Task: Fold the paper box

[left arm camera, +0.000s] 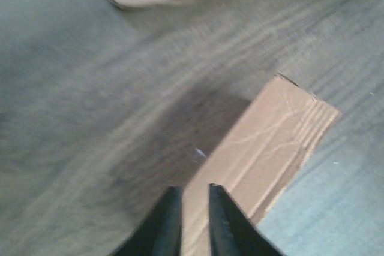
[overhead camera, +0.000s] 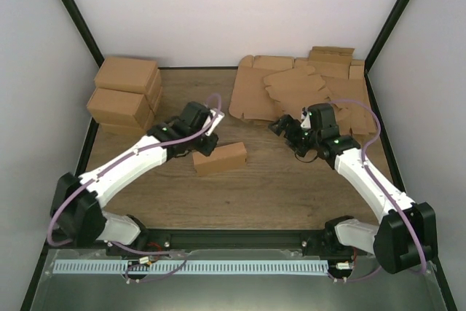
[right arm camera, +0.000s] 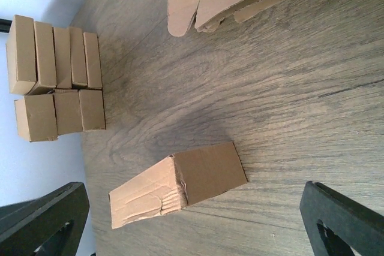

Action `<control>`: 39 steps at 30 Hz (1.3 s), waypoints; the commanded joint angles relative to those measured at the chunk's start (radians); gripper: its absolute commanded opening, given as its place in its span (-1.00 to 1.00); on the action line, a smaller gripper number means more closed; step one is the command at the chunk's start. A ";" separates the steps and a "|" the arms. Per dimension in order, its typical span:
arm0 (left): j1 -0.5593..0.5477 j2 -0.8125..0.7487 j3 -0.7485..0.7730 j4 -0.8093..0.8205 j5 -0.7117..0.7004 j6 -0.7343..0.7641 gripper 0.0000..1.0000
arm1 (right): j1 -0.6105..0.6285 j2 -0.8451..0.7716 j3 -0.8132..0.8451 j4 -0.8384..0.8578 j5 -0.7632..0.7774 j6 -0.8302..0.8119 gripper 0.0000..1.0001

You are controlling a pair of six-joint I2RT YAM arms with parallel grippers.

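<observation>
Top external view takes in the whole wooden table (overhead camera: 291,187). A stack of finished cartons (overhead camera: 124,96) is seen at its far left, and a loose pile of flat blanks (overhead camera: 306,89) is spread over its far right. The paper box (overhead camera: 220,158) lies near the middle of the table, already closed into a shallow cuboid, well apart from both heaps. The left gripper (overhead camera: 206,143) is held at the box's left end, and the right gripper (overhead camera: 291,138) is held just before the pile of blanks, with nothing between its widely parted jaws.

The box is judged to be light and fairly stiff, as corrugated board is, but easily dented at corners and edges. Its plain surface is judged to offer fair friction. A hold across the thin dimension, near the middle of a long side, is thought the safest, since a pinch at a corner could crush it.

In the right wrist view the box's long top face is shown creased and slightly buckled, which is not made out from above. The cartons are also seen there as separate rows. In the blurred left wrist view the two fingers (left arm camera: 171,220) are shown drawn close with a narrow gap, the box directly beyond them. No cardboard is actually pinched between them.
</observation>
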 commanded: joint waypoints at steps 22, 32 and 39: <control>0.011 0.200 -0.046 0.001 0.276 -0.089 -0.92 | -0.011 -0.007 0.039 -0.003 0.022 -0.026 1.00; 0.006 0.225 -0.078 -0.043 0.373 -0.142 -0.92 | -0.011 -0.012 0.030 0.002 0.018 -0.027 0.99; -0.060 0.157 -0.126 -0.063 0.414 -0.212 -0.92 | -0.011 -0.009 0.028 0.010 0.011 -0.035 1.00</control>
